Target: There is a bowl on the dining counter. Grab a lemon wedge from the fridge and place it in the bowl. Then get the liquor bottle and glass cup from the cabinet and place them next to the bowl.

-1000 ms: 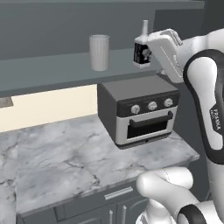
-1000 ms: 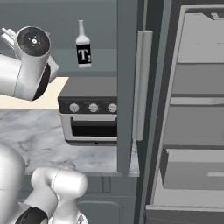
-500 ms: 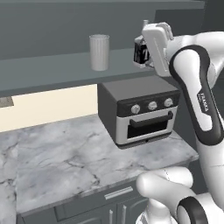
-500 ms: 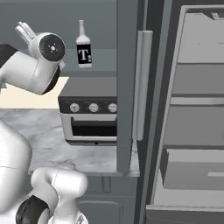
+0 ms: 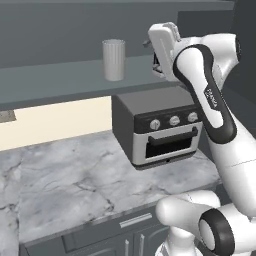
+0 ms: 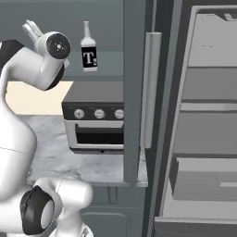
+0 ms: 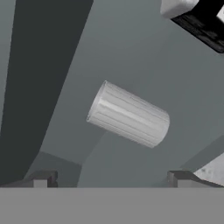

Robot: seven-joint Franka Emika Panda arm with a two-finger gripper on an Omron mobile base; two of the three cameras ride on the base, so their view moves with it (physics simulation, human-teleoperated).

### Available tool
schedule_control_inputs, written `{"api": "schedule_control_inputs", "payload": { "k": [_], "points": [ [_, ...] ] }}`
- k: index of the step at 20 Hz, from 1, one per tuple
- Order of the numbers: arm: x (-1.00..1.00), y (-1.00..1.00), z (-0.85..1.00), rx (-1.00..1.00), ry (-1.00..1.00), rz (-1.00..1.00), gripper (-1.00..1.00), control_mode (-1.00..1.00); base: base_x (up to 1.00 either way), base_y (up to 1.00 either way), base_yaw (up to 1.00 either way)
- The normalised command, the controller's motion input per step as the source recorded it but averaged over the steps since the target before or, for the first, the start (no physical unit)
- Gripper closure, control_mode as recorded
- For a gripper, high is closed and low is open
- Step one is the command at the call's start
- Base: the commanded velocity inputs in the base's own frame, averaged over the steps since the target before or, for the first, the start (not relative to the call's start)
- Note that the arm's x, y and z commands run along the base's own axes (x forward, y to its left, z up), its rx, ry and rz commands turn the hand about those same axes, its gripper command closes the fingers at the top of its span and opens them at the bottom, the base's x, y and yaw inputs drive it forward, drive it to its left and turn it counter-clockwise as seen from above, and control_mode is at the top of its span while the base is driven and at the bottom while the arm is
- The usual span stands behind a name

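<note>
The glass cup [image 5: 114,60] stands upright on the cabinet's inner shelf [image 5: 55,82]. In the hand view the glass cup [image 7: 127,114] lies straight ahead, some way beyond my gripper [image 7: 109,180], which is open with nothing between its fingertips [image 7: 41,178]. The liquor bottle [image 6: 89,54], whitish with a black "T" label, stands on the same shelf to the cup's right; the liquor bottle [image 7: 201,17] shows at the top right corner of the hand view. My gripper [image 5: 151,43] hovers at shelf height beside the bottle, pointing left at the cup, and hides most of the bottle in the left base view.
A grey toaster oven [image 5: 157,130] sits on the marble worktop [image 5: 65,180] under the shelf. The cabinet door [image 6: 134,92] with its silver bar handle [image 6: 147,90] hangs open at the right. Beyond it the fridge [image 6: 208,115] stands open, showing shelves and a drawer.
My hand has moved forward toward the shelf, closer to the bottle. The bottle and the cup have stayed in place.
</note>
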Motion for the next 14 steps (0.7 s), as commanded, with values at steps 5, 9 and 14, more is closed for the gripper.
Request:
{"api": "schedule_control_inputs", "payload": {
  "k": [5,9,14],
  "points": [
    [0.44,0.11,0.04,0.0,0.07,0.0,-1.0,-1.0,0.0,0.0,0.0],
    [0.49,0.18,0.0,0.0,0.03,0.0,-1.0,-1.0,0.0,0.0,0.0],
    [0.34,0.27,0.0,0.0,0.0,0.0,-1.0,-1.0,0.0,0.0,0.0]
  ]
}}
